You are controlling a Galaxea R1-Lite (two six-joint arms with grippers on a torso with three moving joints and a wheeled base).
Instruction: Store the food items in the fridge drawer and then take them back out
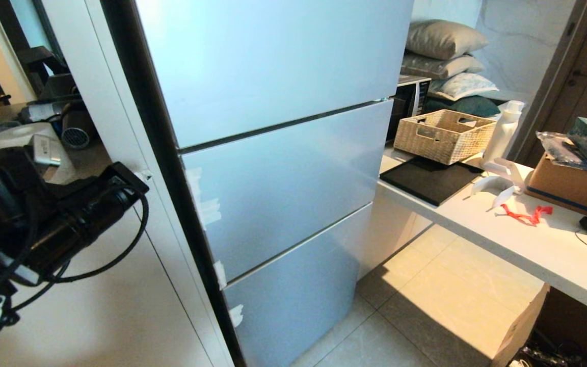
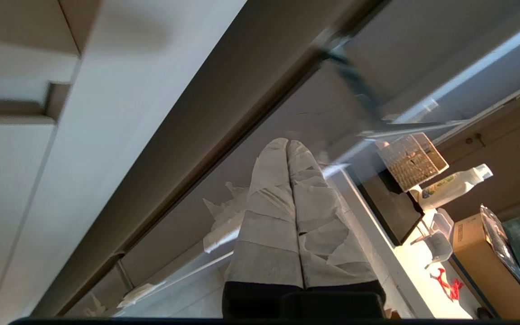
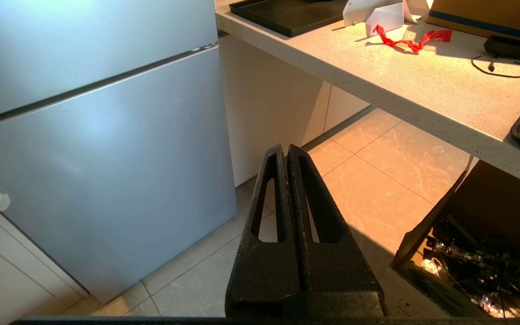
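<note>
The fridge [image 1: 283,178] stands in front of me with all three silver-blue fronts closed, and bits of white tape stick to their left edges. The fridge drawer and the food items are hidden. My left arm [image 1: 69,219] hangs at the left, beside the white cabinet and short of the fridge's dark side edge. In the left wrist view my left gripper [image 2: 287,142] is shut and empty, its tape-wrapped fingers [image 2: 269,203] pressed together and aimed at the fridge front [image 2: 296,108]. My right gripper [image 3: 285,148] is shut and empty, pointing about level over the floor beside the lowest fridge front [image 3: 106,158].
A white cabinet [image 1: 120,306] adjoins the fridge on the left. To the right, a countertop [image 1: 502,239] carries a wicker basket [image 1: 444,135], white bottle [image 1: 502,135], black tray [image 1: 428,178], cardboard box [image 1: 574,186] and red ribbon [image 1: 525,214]. An open box [image 3: 476,253] stands on the tiled floor [image 1: 426,306].
</note>
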